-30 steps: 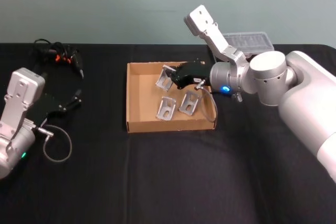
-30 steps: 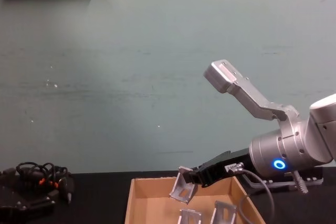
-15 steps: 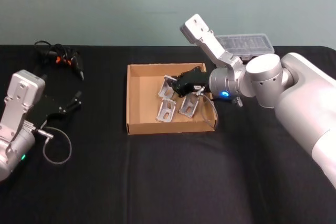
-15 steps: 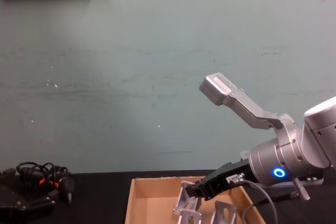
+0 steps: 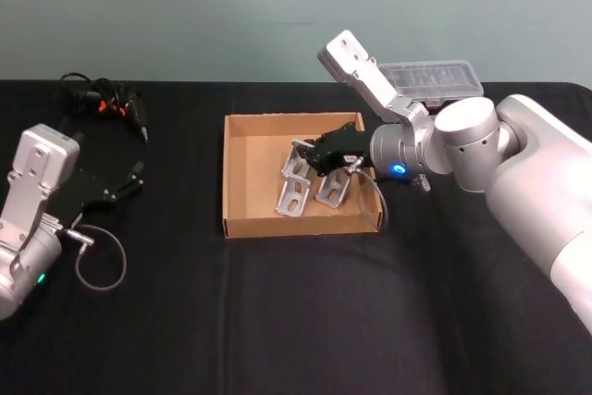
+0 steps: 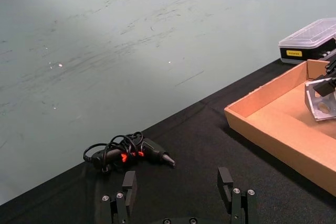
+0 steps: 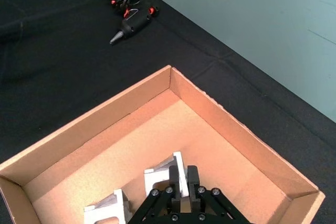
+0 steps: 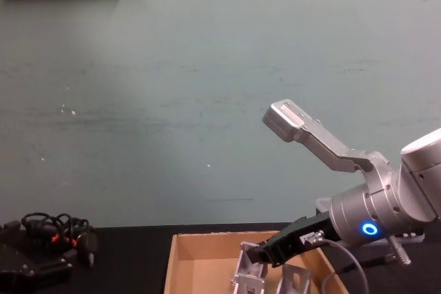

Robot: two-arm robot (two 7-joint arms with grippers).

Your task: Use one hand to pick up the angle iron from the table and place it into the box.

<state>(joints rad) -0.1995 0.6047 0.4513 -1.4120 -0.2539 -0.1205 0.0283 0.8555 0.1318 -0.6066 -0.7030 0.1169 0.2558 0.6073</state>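
On the head view I see my right end effector (image 5: 313, 156) reaching into the box (image 5: 242, 225) near the surface's (image 5: 277, 321) far edge, clenched on an angle iron (image 5: 298, 166) low over the box floor, beside two more brackets (image 5: 291, 196). The left end effector (image 5: 129, 178) idles near the left edge. Right wrist view: fingers (image 7: 172, 181) grip the bracket. Left wrist view: prongs spread.
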